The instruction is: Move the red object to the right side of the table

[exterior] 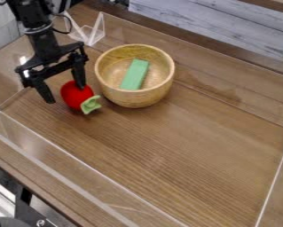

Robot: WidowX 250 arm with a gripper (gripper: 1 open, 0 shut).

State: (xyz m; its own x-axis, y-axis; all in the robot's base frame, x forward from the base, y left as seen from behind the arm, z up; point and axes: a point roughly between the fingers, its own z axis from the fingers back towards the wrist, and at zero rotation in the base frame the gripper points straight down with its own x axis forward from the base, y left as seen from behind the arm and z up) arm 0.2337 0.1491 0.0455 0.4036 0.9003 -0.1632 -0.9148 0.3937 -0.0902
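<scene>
Red strawberry-shaped toy (74,94): bright red body with a light green leafy end (91,105) turned toward the lower right; lies on its side on the table, left part of the frame, just left of the wooden bowl and apart from it.

Gripper (59,86): black, pointing steeply down, directly over the toy at the upper left of it. Jaws spread wide, one finger (45,92) left of the red body, the other (84,78) at its upper right; the toy sits between them, not clamped.

Wooden bowl (162,83): round, light wood, upper centre of the frame. Holds a flat green block (135,74), lying tilted inside.

Table (191,151): brown wood grain with darker streaks; the whole right and lower area bare. Low clear acrylic walls (60,168) along the edges.
</scene>
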